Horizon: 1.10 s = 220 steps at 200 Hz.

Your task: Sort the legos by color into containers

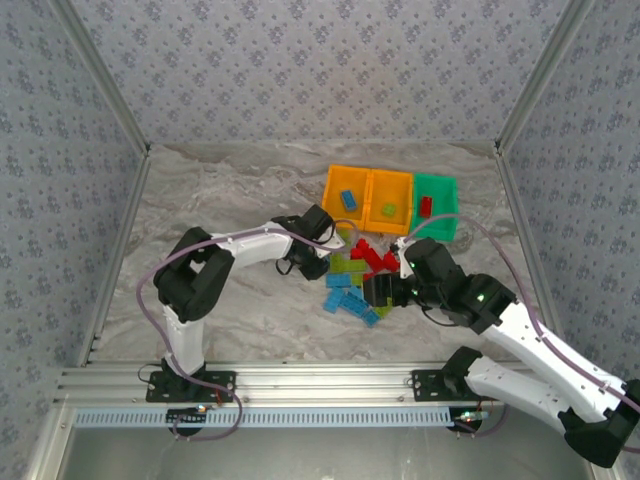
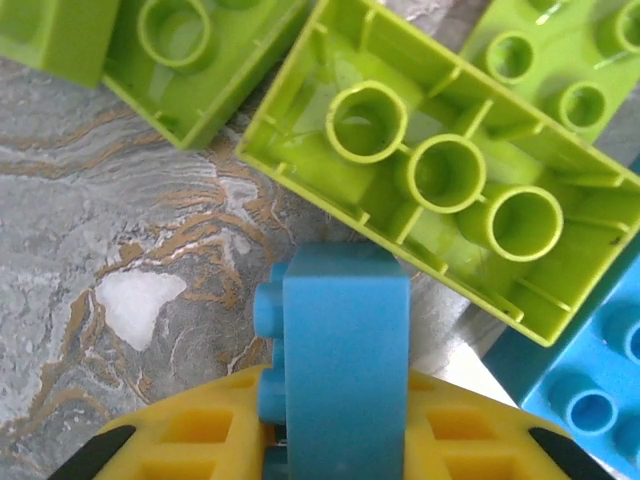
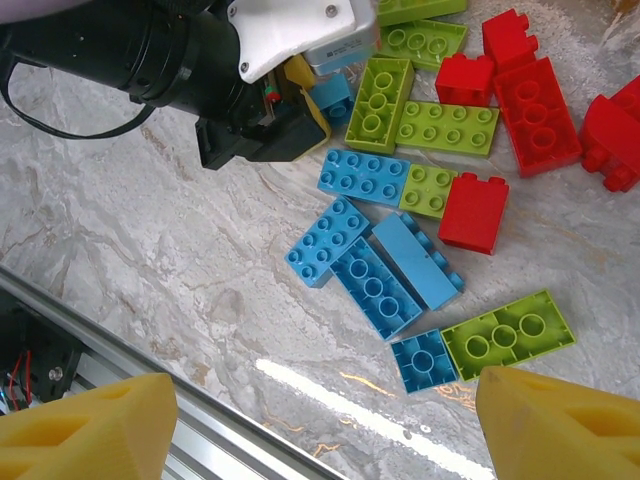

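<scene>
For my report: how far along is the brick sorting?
Done: a blue brick, a green brick and a red brick lie in separate bins. In hand: the left pincer is shut on a second blue brick; the right pincer is open. Left: the pile on the table.

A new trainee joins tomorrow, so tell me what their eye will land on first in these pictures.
The jumble of red, lime and light blue legos mid-table stands out first. The left gripper is shut on a light blue brick near an upturned lime brick. Beyond the pile sit two orange bins and a green bin, one brick in each.
</scene>
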Each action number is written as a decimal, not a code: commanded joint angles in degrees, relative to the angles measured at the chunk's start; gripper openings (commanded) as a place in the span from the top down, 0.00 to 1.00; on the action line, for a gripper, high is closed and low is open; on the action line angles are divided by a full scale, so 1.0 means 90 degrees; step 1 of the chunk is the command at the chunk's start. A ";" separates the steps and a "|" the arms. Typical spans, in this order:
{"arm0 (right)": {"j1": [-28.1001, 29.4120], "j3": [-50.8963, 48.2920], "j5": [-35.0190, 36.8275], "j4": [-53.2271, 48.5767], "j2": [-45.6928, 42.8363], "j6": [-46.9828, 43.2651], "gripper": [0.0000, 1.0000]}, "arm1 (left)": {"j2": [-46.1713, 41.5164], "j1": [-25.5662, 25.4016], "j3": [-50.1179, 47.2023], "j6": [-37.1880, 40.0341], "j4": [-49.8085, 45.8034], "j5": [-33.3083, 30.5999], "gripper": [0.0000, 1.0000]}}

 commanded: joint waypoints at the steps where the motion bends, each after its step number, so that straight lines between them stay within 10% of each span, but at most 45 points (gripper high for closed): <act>1: 0.0054 -0.0029 -0.0110 0.0207 -0.0030 0.0190 0.19 | -0.0568 0.0035 -0.0131 -0.0202 -0.0051 -0.0020 0.76; 51: 0.0054 0.0005 0.0245 0.0641 -0.0566 0.0391 0.18 | -0.1620 0.0025 0.0347 -0.1372 0.0482 0.0141 0.85; 125: 0.0063 -0.0058 0.0369 0.0440 -0.0862 0.0823 0.17 | 0.1315 0.0464 0.3802 -0.2172 0.0698 -0.0587 0.83; 172: 0.0122 -0.0302 0.0362 0.0374 -0.1112 0.1136 0.17 | 0.2217 0.0486 0.5322 -0.1987 0.0268 -0.0652 0.49; 220: 0.0132 -0.0474 0.1162 0.0120 -0.1077 0.1256 0.18 | 0.0752 0.0459 0.3971 -0.2207 0.0687 -0.0201 0.48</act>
